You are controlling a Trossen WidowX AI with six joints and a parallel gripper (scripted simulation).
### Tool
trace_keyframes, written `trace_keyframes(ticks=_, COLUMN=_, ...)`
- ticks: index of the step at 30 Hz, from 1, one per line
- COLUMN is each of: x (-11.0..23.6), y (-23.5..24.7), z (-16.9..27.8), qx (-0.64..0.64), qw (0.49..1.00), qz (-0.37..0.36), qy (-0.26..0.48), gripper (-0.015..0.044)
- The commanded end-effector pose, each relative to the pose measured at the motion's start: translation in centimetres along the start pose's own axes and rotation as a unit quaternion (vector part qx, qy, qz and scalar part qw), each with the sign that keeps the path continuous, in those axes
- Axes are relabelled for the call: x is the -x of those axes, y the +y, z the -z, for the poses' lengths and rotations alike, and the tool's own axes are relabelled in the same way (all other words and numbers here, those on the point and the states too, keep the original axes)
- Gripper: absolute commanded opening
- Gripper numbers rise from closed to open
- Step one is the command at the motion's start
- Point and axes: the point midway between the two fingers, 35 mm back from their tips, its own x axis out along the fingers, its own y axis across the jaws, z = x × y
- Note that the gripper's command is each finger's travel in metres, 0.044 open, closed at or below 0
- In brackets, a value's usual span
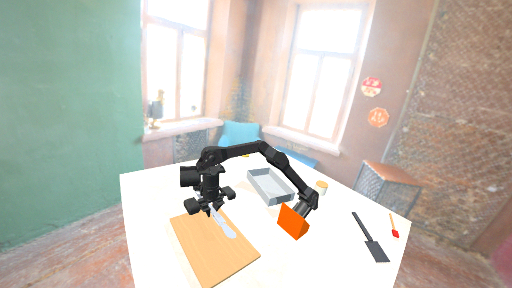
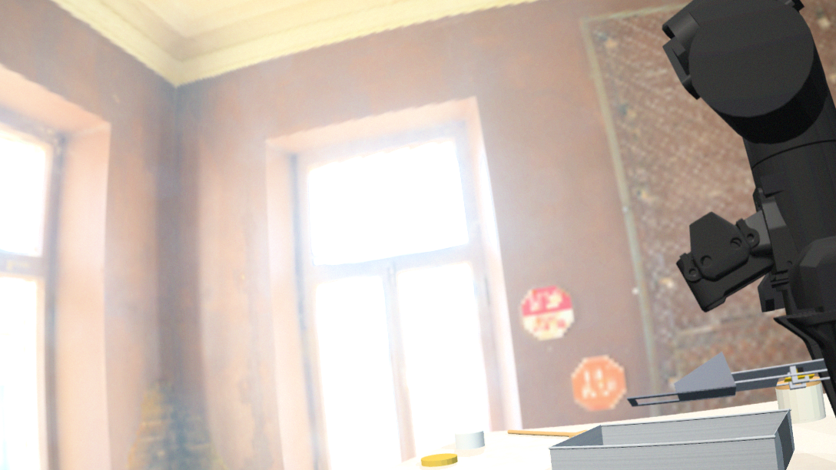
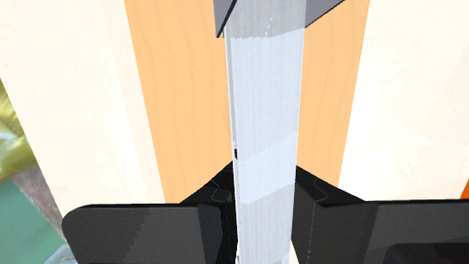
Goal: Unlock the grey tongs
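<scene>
My gripper (image 1: 209,208) (image 3: 257,163) is shut on the grey tongs (image 1: 221,223) (image 2: 710,378) (image 3: 264,108) and grips them across their middle. The tongs hang roughly level, a little above the far end of the wooden board (image 1: 214,252) (image 3: 185,108), and their long axis runs along the board. In the exterior view their two arms lie close together and parallel. The grey roasting tin (image 1: 270,186) (image 2: 671,447) stands empty behind and to the right of the board. In the exterior view the right edge cuts off the fingertips.
An orange wedge (image 1: 293,222) covers the arm's base on the white table (image 1: 322,258), right of the board. A cream jar (image 1: 321,187) (image 2: 801,402) stands beyond the tin. A dark spatula (image 1: 370,238) and a red brush (image 1: 393,227) lie far right. A yellow disc (image 2: 438,460) and a white cylinder (image 2: 469,439) sit at the back.
</scene>
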Motion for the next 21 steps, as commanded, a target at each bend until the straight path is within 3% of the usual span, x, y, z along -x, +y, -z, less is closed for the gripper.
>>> trace_keyframes(ticks=1, x=0.2, y=0.1, z=0.0, qx=-0.004, qw=1.000, qz=-0.002, qy=-0.006, gripper=-0.0150)
trace_keyframes(ticks=11, x=0.8, y=0.1, z=0.5, qx=-0.002, qw=0.981, qz=0.029, qy=-0.191, gripper=-0.0150)
trace_keyframes(ticks=21, x=3.2, y=0.2, z=1.6, qx=-0.002, qw=0.914, qz=0.027, qy=-0.405, gripper=-0.0150)
